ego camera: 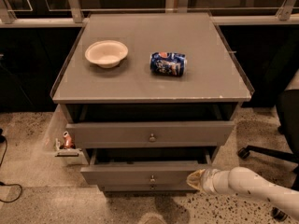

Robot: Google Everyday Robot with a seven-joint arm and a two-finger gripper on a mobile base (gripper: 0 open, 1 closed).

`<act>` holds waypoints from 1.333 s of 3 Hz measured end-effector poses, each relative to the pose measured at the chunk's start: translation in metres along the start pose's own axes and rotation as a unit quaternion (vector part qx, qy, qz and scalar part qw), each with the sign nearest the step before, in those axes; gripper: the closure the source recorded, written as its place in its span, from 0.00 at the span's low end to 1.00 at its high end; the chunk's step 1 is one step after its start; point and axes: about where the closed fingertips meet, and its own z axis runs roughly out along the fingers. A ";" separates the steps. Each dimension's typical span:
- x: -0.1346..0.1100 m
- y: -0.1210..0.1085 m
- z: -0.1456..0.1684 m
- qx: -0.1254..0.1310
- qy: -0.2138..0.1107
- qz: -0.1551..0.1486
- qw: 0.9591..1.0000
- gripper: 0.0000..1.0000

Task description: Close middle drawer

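Observation:
The middle drawer [140,174] is a wide grey front with a small round knob [152,178], second from the top of the grey cabinet. It stands partly pulled out, further than the top drawer [149,133] above it. My gripper [195,179] is at the right end of the middle drawer's front, touching or nearly touching it, with my white arm [252,188] coming in from the lower right. Only a thin strip of the lowest front [140,188] shows beneath it.
A cream bowl [106,53] and a crushed blue can [168,63] sit on the cabinet top [140,85]. A small rack with a red can [67,143] stands on the floor at the left. An office chair base [266,153] is at the right. A cable [9,190] lies at the far left.

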 end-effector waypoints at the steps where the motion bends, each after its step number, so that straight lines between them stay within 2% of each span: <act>1: 0.000 0.000 0.000 0.000 0.000 0.000 1.000 0.35; 2: 0.000 0.000 0.000 0.000 0.000 0.000 1.000 0.11; 3: 0.000 0.000 0.000 0.000 0.000 0.000 1.000 0.00; 4: 0.000 0.000 0.000 0.000 0.000 0.000 1.000 0.00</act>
